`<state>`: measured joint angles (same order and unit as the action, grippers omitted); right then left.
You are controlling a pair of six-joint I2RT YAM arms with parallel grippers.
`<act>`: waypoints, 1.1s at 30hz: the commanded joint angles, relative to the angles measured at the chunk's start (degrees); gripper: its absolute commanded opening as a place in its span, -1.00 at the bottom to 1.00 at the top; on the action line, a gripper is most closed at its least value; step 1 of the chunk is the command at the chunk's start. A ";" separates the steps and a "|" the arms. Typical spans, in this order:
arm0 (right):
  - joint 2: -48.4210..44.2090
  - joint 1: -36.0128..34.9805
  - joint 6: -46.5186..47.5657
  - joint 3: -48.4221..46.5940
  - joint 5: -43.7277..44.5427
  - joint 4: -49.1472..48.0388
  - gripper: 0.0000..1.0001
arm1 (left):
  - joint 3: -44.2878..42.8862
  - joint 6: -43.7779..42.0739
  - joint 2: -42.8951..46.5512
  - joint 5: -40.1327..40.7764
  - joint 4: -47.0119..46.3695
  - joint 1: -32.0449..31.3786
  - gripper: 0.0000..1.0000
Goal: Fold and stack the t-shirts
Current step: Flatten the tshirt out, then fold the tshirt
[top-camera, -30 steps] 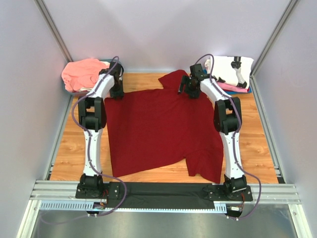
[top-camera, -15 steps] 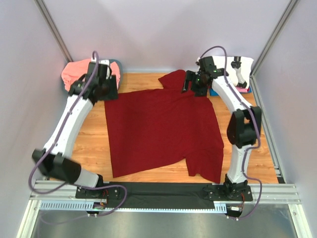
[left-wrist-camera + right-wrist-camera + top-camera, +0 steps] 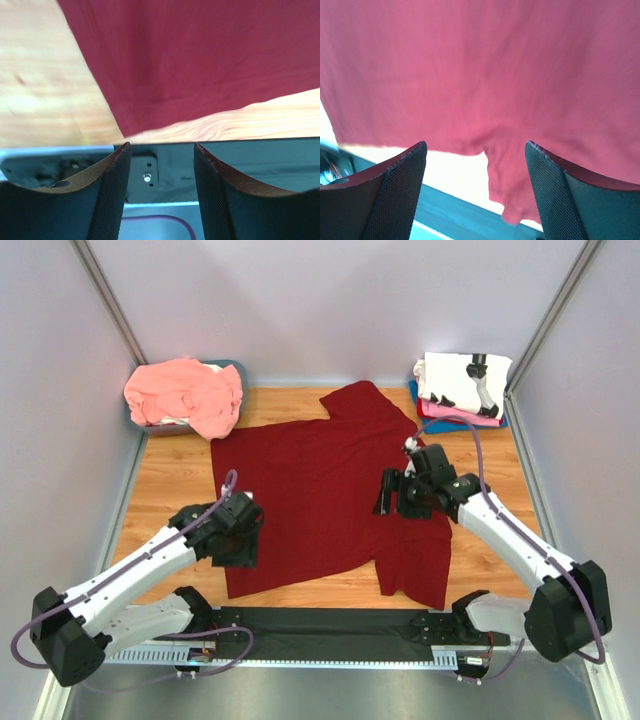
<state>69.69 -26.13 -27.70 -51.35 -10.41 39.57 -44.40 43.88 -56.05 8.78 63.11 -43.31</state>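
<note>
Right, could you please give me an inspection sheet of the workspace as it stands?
Surface: wooden table.
Job's things: dark red t-shirt spread flat; salmon-pink t-shirt heaped far left; white printed t-shirt folded far right atop pink t-shirt, blue t-shirt.
Clutter: bin under salmon heap.
End effectors: left end effector open, empty, at red shirt's near-left corner; right end effector open, empty, at its right side.
Cables: purple cable on each arm.
Surroundings: grey walls.

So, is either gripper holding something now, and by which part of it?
Nothing is held. The left gripper and the right gripper are both open, nothing between their fingers, above the spread dark red t-shirt.
</note>
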 commanded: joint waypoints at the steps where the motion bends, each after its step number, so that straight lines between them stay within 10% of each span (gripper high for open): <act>1: -4.73 -5.06 -4.02 2.13 1.27 -5.56 0.61 | 3.00 13.41 -0.19 4.14 0.87 -3.88 0.21; 12: -9.31 -7.53 -3.50 6.18 1.10 -3.63 0.61 | 16.80 22.57 2.53 2.65 -7.74 -4.33 0.13; 33: -10.54 -7.53 -1.30 5.12 2.50 -0.29 0.61 | 14.61 22.57 -2.82 3.62 -9.59 -4.42 0.08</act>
<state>59.90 -33.36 -30.17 -45.23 -8.99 38.72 -27.81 65.71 -57.80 11.75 55.00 -47.55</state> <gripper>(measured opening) 0.808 0.535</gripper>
